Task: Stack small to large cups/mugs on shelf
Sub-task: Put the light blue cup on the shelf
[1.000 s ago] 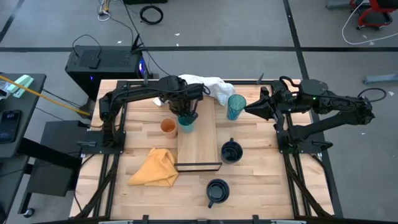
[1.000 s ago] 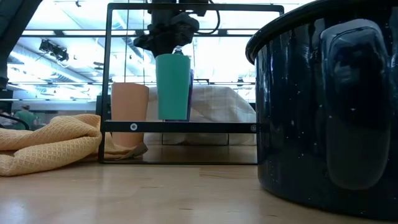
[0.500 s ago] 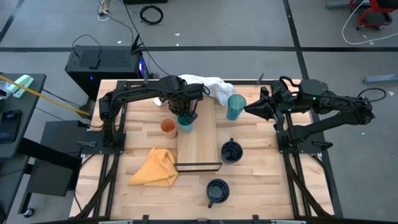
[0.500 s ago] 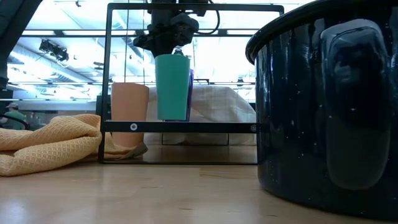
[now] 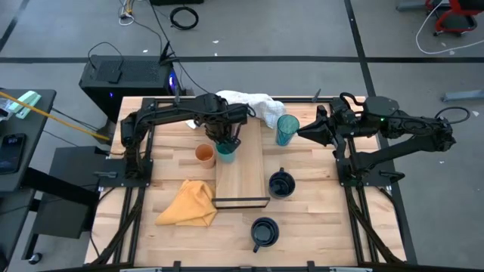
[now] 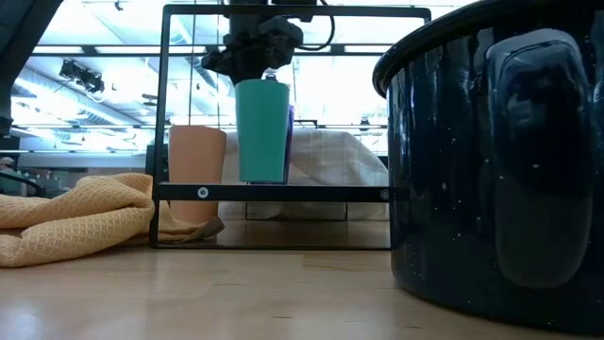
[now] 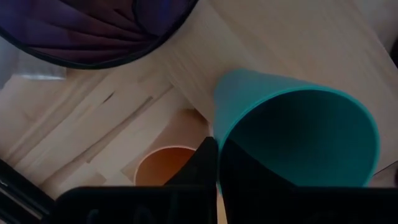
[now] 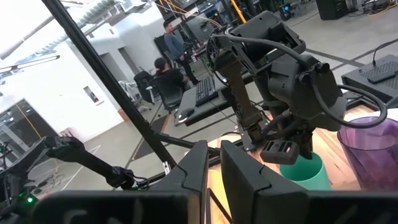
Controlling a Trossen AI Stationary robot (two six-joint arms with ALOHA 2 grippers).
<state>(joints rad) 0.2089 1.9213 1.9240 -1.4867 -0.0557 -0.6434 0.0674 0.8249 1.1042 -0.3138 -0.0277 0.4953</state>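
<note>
A teal cup (image 5: 225, 150) stands upright on the far end of the shelf (image 5: 243, 177), with my left gripper (image 5: 226, 140) shut on its rim from above. It also shows in the low view (image 6: 261, 132). A short orange cup (image 5: 204, 154) stands on the table left of the shelf. A tall tumbler (image 5: 286, 128) stands right of the shelf's far end and shows purple in the right wrist view (image 8: 373, 149). Two navy mugs (image 5: 281, 183) (image 5: 264, 232) stand on the table at the right and near side. My right gripper (image 5: 300, 133) is slightly open and empty beside the tumbler. My left gripper pinches the teal cup's rim (image 7: 222, 127) on the side toward the orange cup, one finger (image 7: 202, 162) outside the wall and the other inside the cup. The fingers come from above, pointing down. The cup is upright with its base at the shelf's surface.
A yellow cloth (image 5: 189, 202) lies at the near left of the shelf. A white cloth (image 5: 253, 104) lies at the table's far edge. The near navy mug fills the low view's right side (image 6: 491, 161). People show in the room behind.
</note>
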